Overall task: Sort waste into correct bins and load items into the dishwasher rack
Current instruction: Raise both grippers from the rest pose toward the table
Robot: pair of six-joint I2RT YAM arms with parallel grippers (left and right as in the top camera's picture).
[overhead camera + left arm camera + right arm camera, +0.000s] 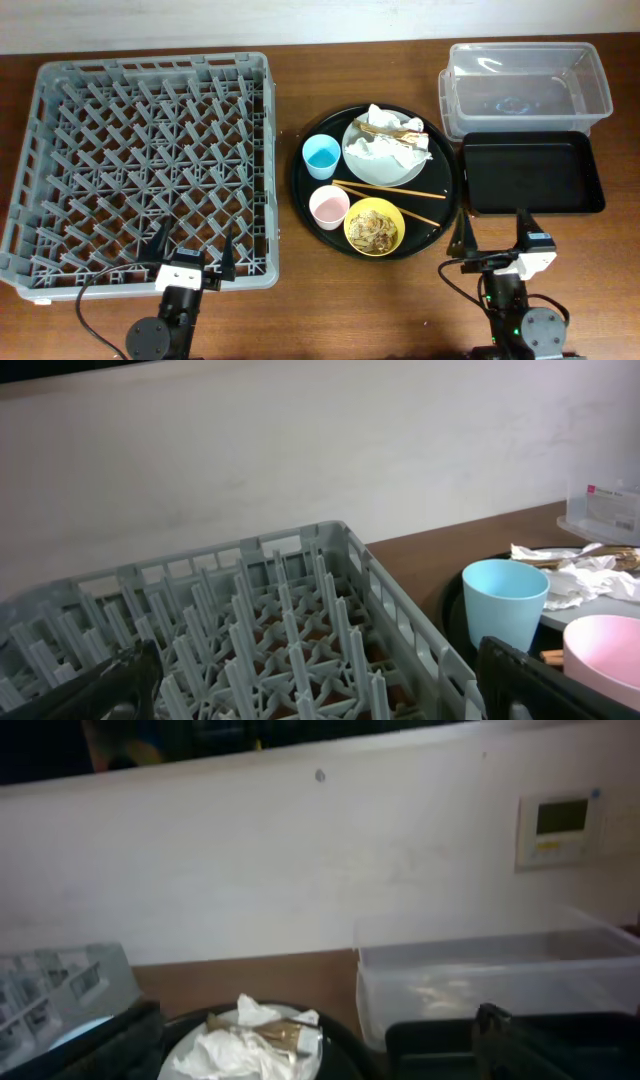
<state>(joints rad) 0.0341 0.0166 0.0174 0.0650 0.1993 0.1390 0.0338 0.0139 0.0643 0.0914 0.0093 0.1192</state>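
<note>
Dishwasher rack (140, 165), grey plastic with rows of upright pegs, on the left of a brown wooden table (290, 300). Just right of it, a round black tray (443, 172) carrying a blue cup (321, 155), a pink cup (329, 207), a yellow bowl (374, 226) of noodles, a pale plate (385, 172) heaped with crumpled napkins (375, 150) (brown scraps on top), and wooden chopsticks (390, 190) lying across the middle. Further right, a clear plastic bin (525, 85) at the back, a black rectangular bin (532, 172) touching its front. Left gripper (195, 250) at the rack's near edge, fingers spread apart, pinching nothing. Right gripper (492, 232) at the black bin's near edge, likewise spread wide.
</note>
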